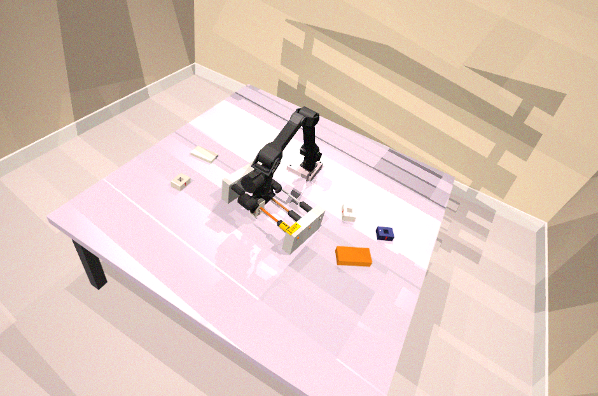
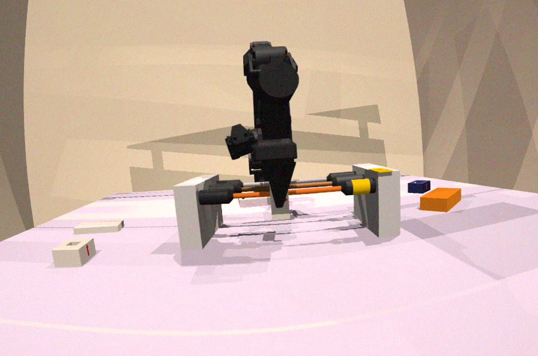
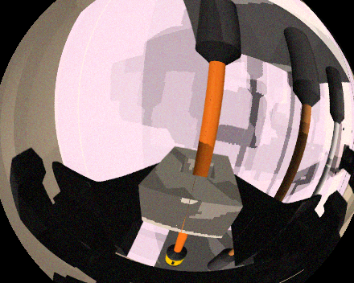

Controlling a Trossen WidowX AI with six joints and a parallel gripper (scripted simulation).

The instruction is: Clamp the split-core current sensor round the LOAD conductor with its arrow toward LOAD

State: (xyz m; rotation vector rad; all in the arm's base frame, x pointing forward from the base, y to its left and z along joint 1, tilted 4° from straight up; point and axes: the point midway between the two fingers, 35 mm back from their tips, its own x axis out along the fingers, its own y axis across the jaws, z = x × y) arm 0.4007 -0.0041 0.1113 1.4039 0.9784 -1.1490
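The pale sensor (image 1: 260, 208) (image 2: 280, 212) (image 3: 190, 213) sits round the front orange conductor (image 1: 269, 214) (image 2: 321, 189) (image 3: 214, 100), between the two end blocks. The yellow LOAD marker (image 1: 294, 228) (image 2: 380, 170) is on the right block, beside a yellow sleeve (image 2: 360, 186) (image 3: 174, 261) on this conductor's end. My gripper (image 2: 279, 204) (image 3: 195, 173) points down and is shut on the sensor, one finger on each side. A thin orange line shows along the sensor's seam in the wrist view. Whether it is latched cannot be told. Only a speck of red shows beside the fingertip; the arrow's direction cannot be read.
Behind run a brown conductor (image 3: 300, 149) and a grey one (image 3: 333, 141), between the left end block (image 2: 188, 217) and right end block (image 2: 388, 208). Pale blocks (image 1: 180, 182) (image 1: 203, 154) lie left; a white block (image 1: 348, 213), a blue block (image 1: 384, 233) and an orange box (image 1: 353, 256) lie right.
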